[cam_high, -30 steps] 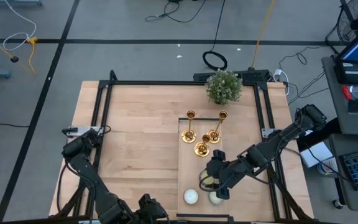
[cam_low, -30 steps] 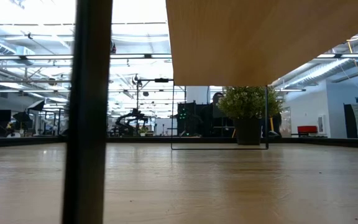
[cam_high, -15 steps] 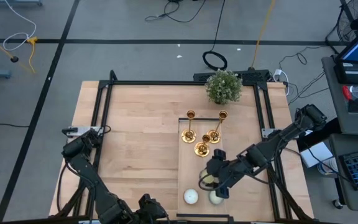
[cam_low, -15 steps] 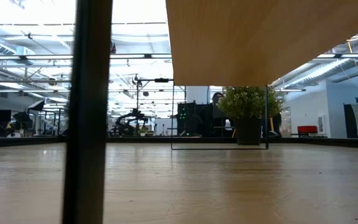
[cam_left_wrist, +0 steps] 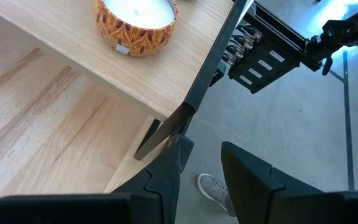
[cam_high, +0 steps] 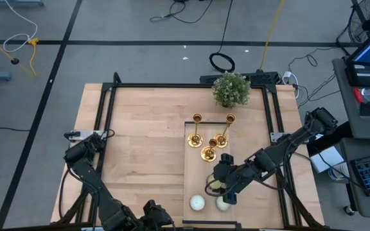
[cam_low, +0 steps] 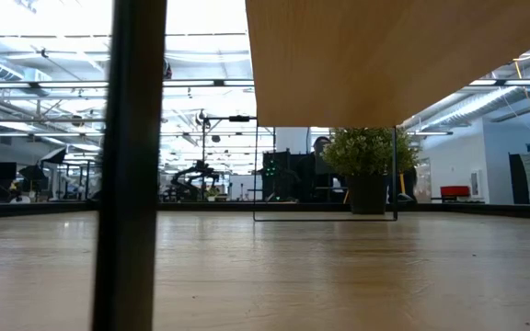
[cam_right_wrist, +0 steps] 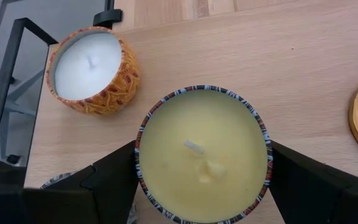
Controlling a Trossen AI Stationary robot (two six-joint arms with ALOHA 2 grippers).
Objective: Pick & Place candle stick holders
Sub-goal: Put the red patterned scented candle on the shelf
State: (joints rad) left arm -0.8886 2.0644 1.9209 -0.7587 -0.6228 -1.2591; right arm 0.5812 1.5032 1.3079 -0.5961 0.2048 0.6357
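Nothing has moved since the earlier frames; both arms sit where they were. From my remote seat I see the wooden table (cam_high: 140,147) with a potted plant (cam_high: 230,89) at its twelve o'clock edge. Toward four o'clock lies a raised pale board (cam_high: 198,176), and on its far end the three candle stick holders (cam_high: 211,138) stand upright in a tight cluster, untouched. My right gripper (cam_right_wrist: 202,163) hangs over the board's near end, fingers spread wide around a yellow candle (cam_right_wrist: 204,154), one on each side of its tin. A white candle (cam_right_wrist: 92,70) sits just beside it. My left gripper (cam_left_wrist: 199,163) waits at the table's seven o'clock corner, fingers slightly apart, holding nothing.
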